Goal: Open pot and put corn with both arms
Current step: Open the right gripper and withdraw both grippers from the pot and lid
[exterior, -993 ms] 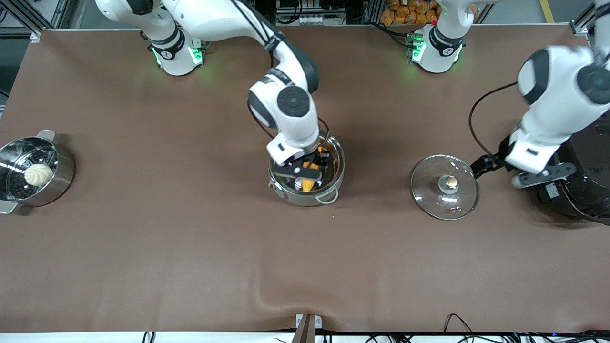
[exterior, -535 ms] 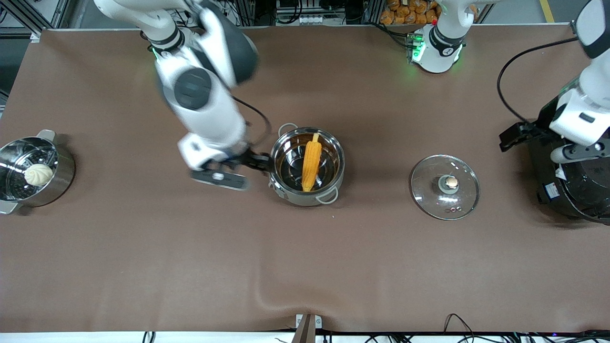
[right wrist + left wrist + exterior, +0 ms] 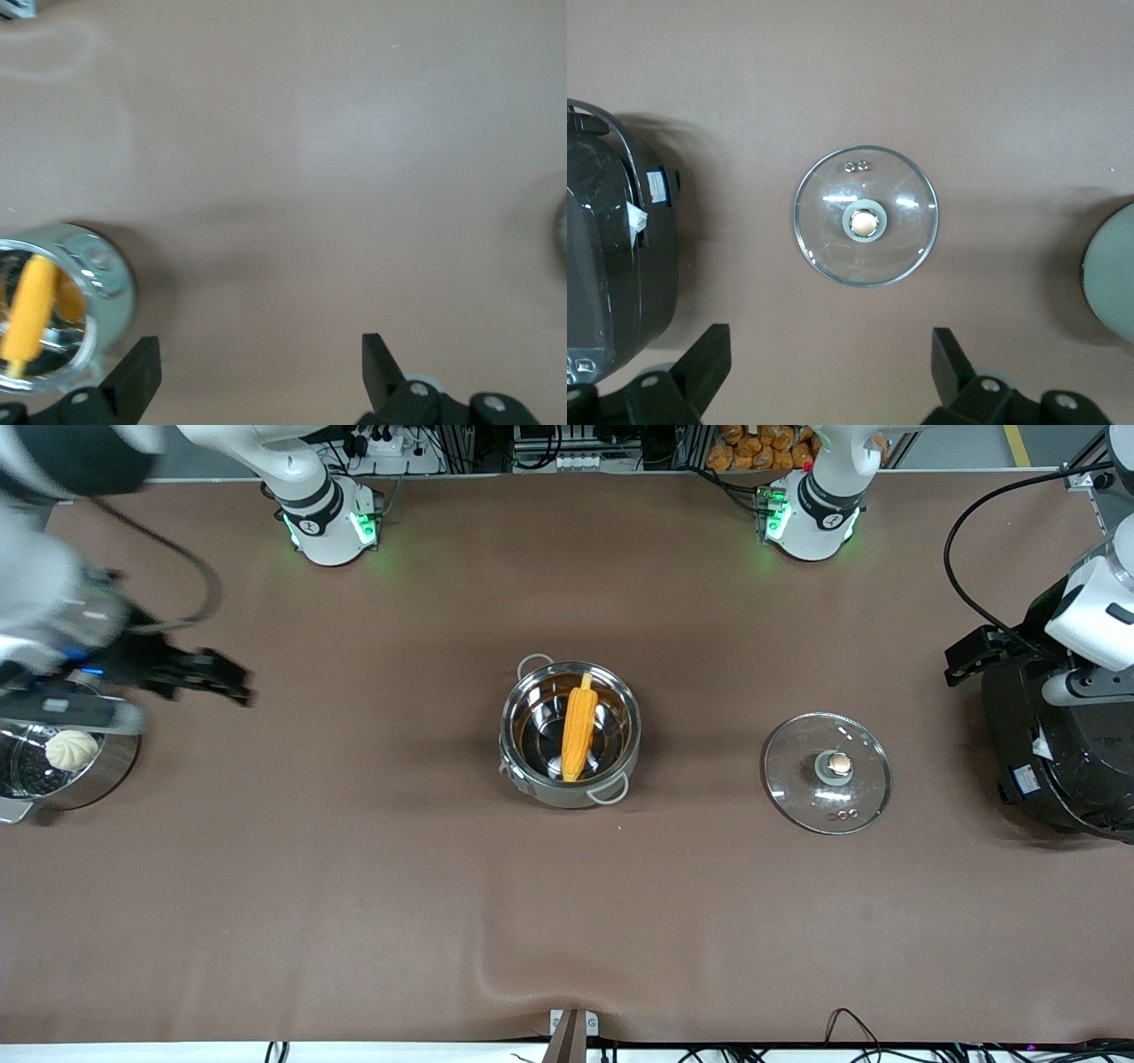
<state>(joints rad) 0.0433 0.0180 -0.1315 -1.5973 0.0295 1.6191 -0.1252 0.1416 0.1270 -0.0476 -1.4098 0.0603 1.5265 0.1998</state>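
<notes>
The right gripper (image 3: 221,686), a black two-finger tool on a white arm, is raised over bare brown cloth beside the steel steamer pot (image 3: 106,766) with its perforated insert and white bun (image 3: 71,749); the right wrist view shows its fingers (image 3: 133,376) spread wide and holding nothing. The left gripper (image 3: 970,657) hangs over the edge of the large black rice cooker (image 3: 1054,771), fingers (image 3: 709,359) likewise wide apart and empty. Well apart from both tools, between them at mid-table, stands the round polished steel pot (image 3: 620,700) with two pale loop handles, uncovered. The tapered yellow-orange corn cob (image 3: 578,726), kernel-textured with a pale stub end, lies inside it, spanning nearly the full bowl. The clear domed glass lid (image 3: 827,772) with coppery knob rests flat on the cloth beside the pot, toward the left gripper. Judged from this layout, both steps are complete and nothing remains but parking the arms
</notes>
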